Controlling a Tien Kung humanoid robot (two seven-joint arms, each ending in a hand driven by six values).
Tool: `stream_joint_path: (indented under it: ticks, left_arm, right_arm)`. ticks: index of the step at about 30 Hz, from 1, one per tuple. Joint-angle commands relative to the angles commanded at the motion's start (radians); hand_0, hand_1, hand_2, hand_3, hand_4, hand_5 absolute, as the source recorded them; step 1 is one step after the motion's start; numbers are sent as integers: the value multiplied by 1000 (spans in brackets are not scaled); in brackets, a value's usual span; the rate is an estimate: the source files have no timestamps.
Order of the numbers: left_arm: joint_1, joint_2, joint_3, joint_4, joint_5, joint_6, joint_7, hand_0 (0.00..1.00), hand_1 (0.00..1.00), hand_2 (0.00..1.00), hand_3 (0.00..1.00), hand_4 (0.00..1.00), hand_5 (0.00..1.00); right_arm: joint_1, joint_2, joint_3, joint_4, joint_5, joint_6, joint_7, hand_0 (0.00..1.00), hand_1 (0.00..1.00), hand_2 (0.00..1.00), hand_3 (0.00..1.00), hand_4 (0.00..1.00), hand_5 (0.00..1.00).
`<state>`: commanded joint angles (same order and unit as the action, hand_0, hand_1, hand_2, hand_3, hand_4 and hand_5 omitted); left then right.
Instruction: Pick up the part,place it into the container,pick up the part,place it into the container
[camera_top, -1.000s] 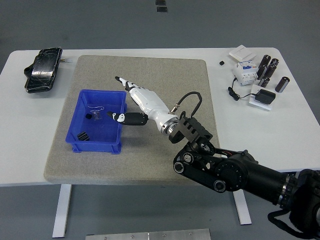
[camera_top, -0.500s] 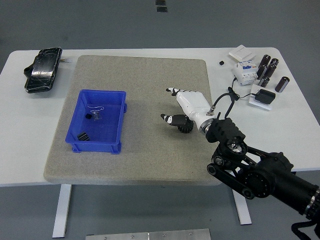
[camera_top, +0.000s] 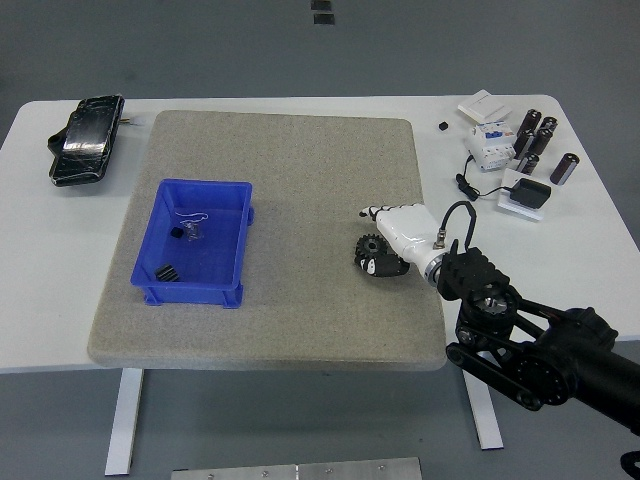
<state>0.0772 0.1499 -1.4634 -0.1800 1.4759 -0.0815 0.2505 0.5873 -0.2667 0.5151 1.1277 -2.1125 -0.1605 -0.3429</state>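
A black gear (camera_top: 369, 249) lies on the grey mat (camera_top: 290, 170), right of its middle. My right hand (camera_top: 383, 243) is low at the gear's right side, its white fingers (camera_top: 372, 213) loosely curved, the thumb at the gear's near side, and nothing lifted. The blue container (camera_top: 152, 222) stands on the mat's left part, well away from the hand. Inside it lie a small black part (camera_top: 167, 271), another tiny dark piece (camera_top: 177, 233) and a clear bit. The left arm is out of the picture.
A black pouch (camera_top: 85, 140) lies at the table's far left corner. At the far right are black cylinders (camera_top: 535, 140), a white switch unit (camera_top: 490, 145), a black adapter with cable (camera_top: 525, 193) and a small black cube (camera_top: 443, 126).
My right hand has drawn back from over the blue container, rightward across the mat, and come down beside the black gear. The container and its contents stayed put.
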Motion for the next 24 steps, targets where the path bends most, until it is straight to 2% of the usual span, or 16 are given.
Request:
stream_joint_path:
  ticks: [1, 2, 7, 8, 13, 14, 19, 20, 24]
  left_arm:
    - [0, 0, 0, 0, 1, 0, 0, 676, 648, 619, 618, 686, 635]
    - [0, 0, 0, 0, 0, 0, -1, 676, 647, 618, 616, 679, 631]
    - [-2, 0, 0, 0, -1, 0, -3, 676, 647, 618, 616, 679, 631]
    - [-2, 0, 0, 0, -1, 0, -4, 675, 646, 617, 614, 678, 631]
    - [-4, -1, 1, 0, -1, 0, -7, 675, 646, 617, 614, 678, 631]
    - [-4, -1, 1, 0, -1, 0, -7, 674, 646, 617, 614, 680, 630]
    - [-4, 0, 2, 0, -4, 0, -9, 674, 646, 617, 614, 680, 630]
    - [-4, 0, 2, 0, -5, 0, -10, 675, 647, 617, 614, 681, 629]
    - [-4, 1, 0, 0, -5, 1, -11, 675, 647, 617, 614, 681, 629]
  right_arm:
    - [-2, -2, -1, -3, 4, 1, 2, 539, 645, 765, 852, 793, 449]
    - [-3, -4, -2, -6, 9, -2, 6, 506, 599, 732, 819, 807, 469]
    - [-4, -8, -10, -14, 33, -25, 25, 506, 599, 732, 819, 807, 469]
    - [-4, -7, -11, -15, 38, -33, 30, 443, 506, 583, 667, 591, 340]
    - [-2, -4, -17, -17, 52, -62, 48, 443, 506, 583, 667, 591, 340]
    - [-2, -4, -18, -18, 54, -66, 50, 410, 458, 471, 617, 596, 215]
    - [-2, -6, -28, -23, 65, -75, 56, 410, 458, 471, 617, 596, 215]
    - [-3, -7, -29, -24, 65, -76, 57, 404, 447, 419, 584, 558, 196]
    - [-3, -8, -35, -26, 66, -82, 61, 404, 447, 419, 584, 558, 196]
